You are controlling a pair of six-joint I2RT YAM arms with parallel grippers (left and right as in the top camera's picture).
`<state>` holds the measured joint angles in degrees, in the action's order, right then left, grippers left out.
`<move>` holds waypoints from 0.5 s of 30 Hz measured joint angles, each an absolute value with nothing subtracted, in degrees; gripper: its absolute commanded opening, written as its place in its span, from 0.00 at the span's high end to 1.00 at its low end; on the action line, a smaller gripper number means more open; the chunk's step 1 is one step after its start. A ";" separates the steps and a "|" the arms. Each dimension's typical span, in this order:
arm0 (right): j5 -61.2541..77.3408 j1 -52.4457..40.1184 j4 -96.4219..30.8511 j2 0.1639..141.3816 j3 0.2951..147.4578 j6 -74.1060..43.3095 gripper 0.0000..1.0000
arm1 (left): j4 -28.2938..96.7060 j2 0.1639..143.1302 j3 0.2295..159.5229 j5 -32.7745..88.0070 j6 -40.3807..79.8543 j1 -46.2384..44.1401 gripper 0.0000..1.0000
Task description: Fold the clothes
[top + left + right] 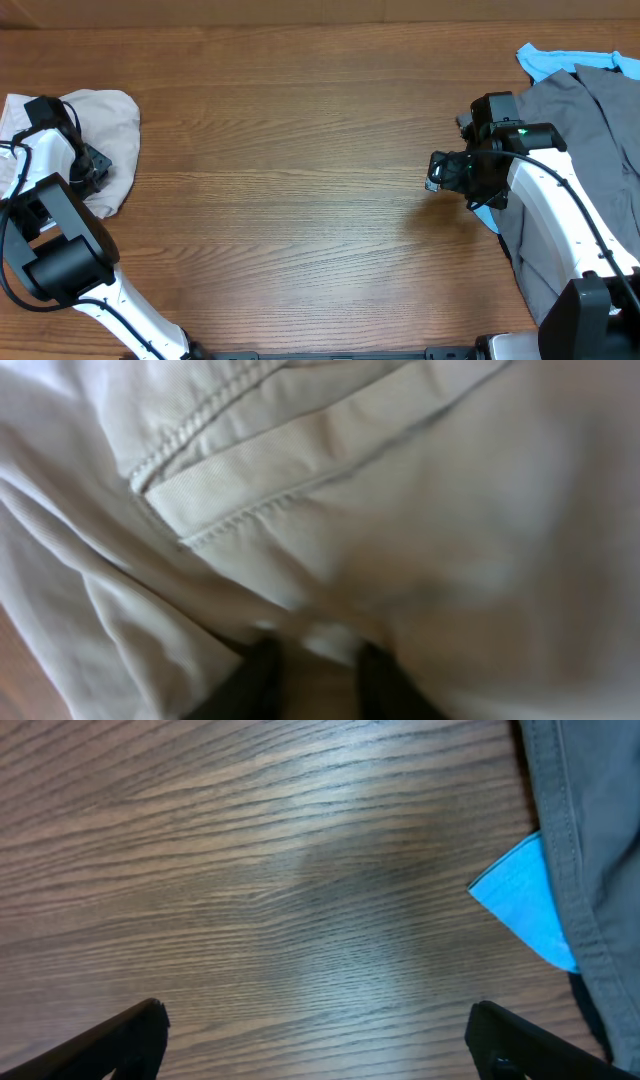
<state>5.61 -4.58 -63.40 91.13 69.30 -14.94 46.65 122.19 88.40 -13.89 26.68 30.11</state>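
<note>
The pale beige shorts (112,125) lie bunched at the far left edge of the table. They fill the left wrist view (400,510), where a stitched seam and a pocket edge show. My left gripper (90,165) sits on the shorts, and its two dark fingers (320,680) are drawn close together with beige cloth between them. My right gripper (440,172) is open and empty over bare wood at the right, far from the shorts. Its fingertips (320,1040) are spread wide.
A grey garment (590,130) lies at the right edge under my right arm and shows in the right wrist view (590,820). A light blue cloth (550,60) pokes out from beneath it (525,895). The wooden table (300,180) lies between the arms.
</note>
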 measured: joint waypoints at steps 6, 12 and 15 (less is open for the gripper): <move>6.00 -4.58 -61.56 91.13 69.30 -14.94 0.00 | 49.30 119.15 89.30 -12.64 26.87 30.48 0.13; 6.98 -4.58 -51.57 91.13 69.32 -14.96 0.00 | 48.10 110.89 90.70 -9.04 26.63 27.70 0.05; 7.31 -4.58 -44.10 91.13 69.32 -14.98 0.00 | 48.66 108.01 91.66 -8.19 26.55 22.79 0.01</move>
<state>7.31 -4.58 -44.10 91.13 69.32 -14.98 48.66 108.01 91.66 -8.19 26.55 22.79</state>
